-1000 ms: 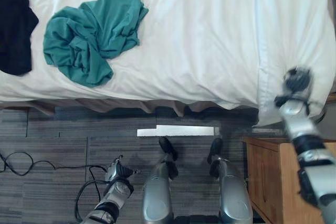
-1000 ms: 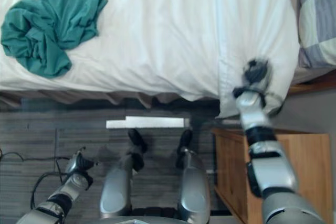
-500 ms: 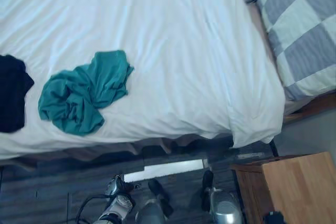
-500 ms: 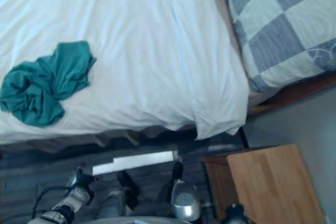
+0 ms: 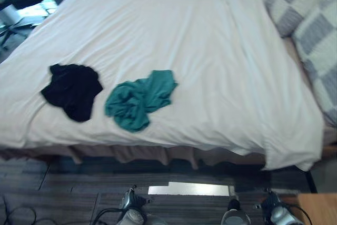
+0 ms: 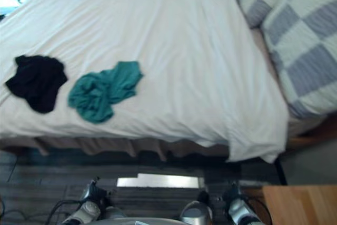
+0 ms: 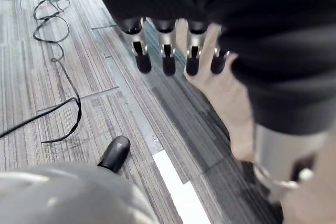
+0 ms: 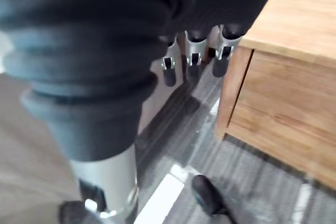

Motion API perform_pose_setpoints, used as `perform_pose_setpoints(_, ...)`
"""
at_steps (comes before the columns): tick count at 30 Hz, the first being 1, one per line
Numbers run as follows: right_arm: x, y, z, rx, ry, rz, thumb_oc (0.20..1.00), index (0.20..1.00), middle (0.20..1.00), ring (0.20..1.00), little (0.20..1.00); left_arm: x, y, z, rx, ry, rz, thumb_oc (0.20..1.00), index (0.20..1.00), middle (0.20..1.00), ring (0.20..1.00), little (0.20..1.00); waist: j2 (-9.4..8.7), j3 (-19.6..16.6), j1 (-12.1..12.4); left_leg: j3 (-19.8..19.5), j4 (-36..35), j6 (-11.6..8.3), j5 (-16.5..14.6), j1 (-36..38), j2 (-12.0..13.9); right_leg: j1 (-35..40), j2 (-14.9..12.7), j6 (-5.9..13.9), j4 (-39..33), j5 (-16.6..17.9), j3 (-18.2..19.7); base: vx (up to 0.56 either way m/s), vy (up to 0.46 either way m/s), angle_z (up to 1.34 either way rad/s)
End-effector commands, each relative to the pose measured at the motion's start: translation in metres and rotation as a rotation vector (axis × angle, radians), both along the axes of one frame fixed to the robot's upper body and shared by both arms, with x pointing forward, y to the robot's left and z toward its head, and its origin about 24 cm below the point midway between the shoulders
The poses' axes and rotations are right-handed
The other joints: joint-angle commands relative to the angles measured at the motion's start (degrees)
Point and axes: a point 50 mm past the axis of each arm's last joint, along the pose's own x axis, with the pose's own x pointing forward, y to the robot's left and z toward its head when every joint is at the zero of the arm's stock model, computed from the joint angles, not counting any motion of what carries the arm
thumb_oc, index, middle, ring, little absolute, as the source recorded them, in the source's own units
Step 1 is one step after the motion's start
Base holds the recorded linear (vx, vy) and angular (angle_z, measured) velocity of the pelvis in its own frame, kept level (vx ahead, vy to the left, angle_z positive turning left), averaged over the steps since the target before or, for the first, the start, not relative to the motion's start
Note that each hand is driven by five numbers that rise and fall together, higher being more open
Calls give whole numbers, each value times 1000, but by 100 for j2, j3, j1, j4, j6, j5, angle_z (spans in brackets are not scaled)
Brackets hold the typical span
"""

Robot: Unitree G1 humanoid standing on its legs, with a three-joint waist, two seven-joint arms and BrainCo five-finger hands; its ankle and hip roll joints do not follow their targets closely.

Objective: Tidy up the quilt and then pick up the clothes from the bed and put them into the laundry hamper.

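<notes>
Quilt [image 5: 210, 61] lies smooth, so I hang both hands, left hand [image 7: 168, 56] and right hand [image 8: 197, 56], empty with fingers relaxed, before taking the green shirt [image 5: 139, 98] and black garment [image 5: 72, 89] near the bed's front edge.

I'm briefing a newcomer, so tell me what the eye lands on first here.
Two crumpled garments stand out on the white quilt: a teal one near the bed's front edge and a black one beside it, toward the robot's left. Grey-and-white checked pillows lie at the right end. The left hand and right hand hang low over the floor, holding nothing.

Two garments on quilt [image 5: 210, 51] — wooden nightstand [image 6: 303, 204] rightward
</notes>
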Motion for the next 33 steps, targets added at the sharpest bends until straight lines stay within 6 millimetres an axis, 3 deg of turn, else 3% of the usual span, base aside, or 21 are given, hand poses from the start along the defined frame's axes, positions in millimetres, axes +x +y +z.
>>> perform_pose_setpoints(1,8,30,-6,66,12,49,1000,1000,1000,1000,1000,-6,28,3,99,34,-31,1000,1000,1000,1000,1000,-219,185,151,162,141,30,-425,44,-121,-471,-1108,372,813,-444,21,35,486,88)
perform_pose_setpoints(2,9,40,-8,100,10,48,1000,1000,1000,1000,1000,-10,36,4,101,45,2,1000,1000,1000,1000,1000,-250,241,194,240,289,199,-638,16,-305,-646,-1475,315,1399,-5,-201,64,664,47)
perform_pose_setpoints(4,10,43,-8,106,2,53,1000,1000,1000,1000,1000,-12,42,5,105,49,24,1000,1000,1000,1000,1000,-251,264,213,371,251,285,-696,70,-383,-721,-1511,222,1710,-117,-453,100,486,3)
perform_pose_setpoints(6,9,51,-9,134,-10,47,1000,1000,1000,1000,1000,-25,58,5,149,109,30,1000,1000,1000,1000,1000,-208,396,49,437,-43,404,-689,288,-667,-1189,-544,22,2184,-828,-444,146,376,-16)
perform_pose_setpoints(7,9,51,-9,134,-10,48,1000,1000,1000,1000,1000,-25,58,5,149,109,30,1000,1000,1000,1000,1000,-198,398,53,444,-65,392,-676,305,-650,-1191,-525,11,2202,-856,-441,104,185,-13)
perform_pose_setpoints(9,12,54,-8,152,-37,52,1000,1000,1000,1000,1000,-31,58,3,162,146,-18,1000,1000,1000,1000,1000,-195,507,-124,432,-122,450,-774,526,-991,-1510,219,-5,1882,-1092,-452,217,278,21)
perform_pose_setpoints(10,13,58,-6,166,-51,105,1000,1000,1000,1000,1000,-31,52,1,170,166,-87,1000,1000,1000,1000,1000,-237,580,-227,482,872,610,-1554,670,-1254,-1368,279,-409,1195,-1340,-698,353,314,37)
perform_pose_setpoints(13,20,59,-4,156,-60,148,1000,1000,1000,1000,1000,-25,38,-1,146,128,-106,1000,1000,1000,1000,1000,-197,655,-307,569,2215,505,-1767,444,-1014,-1261,350,-581,1094,-1470,-389,209,104,58)
perform_pose_setpoints(16,26,56,-2,107,-48,202,1000,1000,1000,1000,1000,-6,21,3,80,28,-71,1000,1000,1000,1000,1000,-131,924,-31,327,3955,-53,-1020,-232,-261,-781,632,-867,721,-1628,-204,40,57,-15)
perform_pose_setpoints(17,32,46,1,85,-68,165,1000,1000,1000,1000,1000,2,8,4,54,-6,-106,1000,1000,1000,1000,1000,-71,891,-77,414,3421,14,-879,-158,163,-689,478,-710,593,-1541,-216,11,207,-130)
perform_pose_setpoints(18,32,46,1,85,-68,165,1000,1000,1000,1000,1000,2,8,4,53,-6,-106,1000,1000,1000,1000,1000,-73,893,-73,421,3415,14,-877,-149,158,-687,475,-709,592,-1539,-212,83,590,-94)
perform_pose_setpoints(19,35,44,4,92,-94,135,1000,1000,1000,1000,1000,11,-7,5,31,-35,-173,1000,1000,1000,1000,1000,-10,746,-237,536,2249,105,-885,85,343,-748,206,-456,591,-1402,-134,60,386,-27)
perform_pose_setpoints(20,35,43,4,91,-93,134,1000,1000,1000,1000,1000,11,-8,5,29,-34,-174,1000,1000,1000,1000,1000,-39,735,-213,604,2126,123,-841,164,252,-757,152,-434,596,-1386,-102,112,622,1)
perform_pose_setpoints(22,28,39,3,109,-97,84,1000,1000,1000,1000,1000,30,-23,12,-12,-96,-216,1000,1000,1000,1000,1000,66,448,-379,176,388,68,-411,462,252,-891,-329,-99,626,-1171,278,179,757,-12)
perform_pose_setpoints(23,28,39,3,108,-96,83,1000,1000,1000,1000,1000,30,-23,12,-13,-95,-216,1000,1000,1000,1000,1000,58,439,-374,197,327,71,-378,491,220,-902,-346,-92,638,-1173,288,190,792,-21)
perform_pose_setpoints(25,17,31,0,105,-73,40,1000,1000,1000,1000,1000,42,-27,19,-30,-148,-248,1000,1000,1000,1000,1000,115,370,-357,-672,-132,-201,3,392,341,-772,-728,105,543,-932,629,86,730,-33)
perform_pose_setpoints(26,17,31,0,105,-73,40,1000,1000,1000,1000,1000,41,-27,19,-30,-148,-248,1000,1000,1000,1000,1000,116,376,-366,-686,-124,-201,-1,388,343,-758,-729,107,541,-932,617,98,901,-41)
perform_pose_setpoints(28,5,36,-6,131,-25,24,1000,1000,1000,1000,1000,47,-27,21,-19,-132,-309,1000,1000,1000,1000,1000,17,244,-434,-703,133,-167,-504,360,59,-693,-1215,380,763,-588,730,118,760,-23)
perform_pose_setpoints(30,12,44,-5,149,-44,37,1000,1000,1000,1000,1000,48,-18,22,1,-134,-294,1000,1000,1000,1000,1000,-116,336,-385,-372,138,24,-751,543,-269,-929,-1585,336,977,27,497,-23,622,0)
perform_pose_setpoints(31,13,49,-5,151,-42,64,1000,1000,1000,1000,1000,42,-8,21,24,-114,-286,1000,1000,1000,1000,1000,-62,350,-287,-17,42,88,-866,716,-353,-948,-1775,311,1159,9,-133,-83,642,-48)
perform_pose_setpoints(33,14,59,-6,170,-46,109,1000,1000,1000,1000,1000,32,2,18,38,-80,-280,1000,1000,1000,1000,1000,-26,344,-237,202,-156,241,-909,853,-596,-922,-1658,138,1572,-298,-615,-22,463,-108)
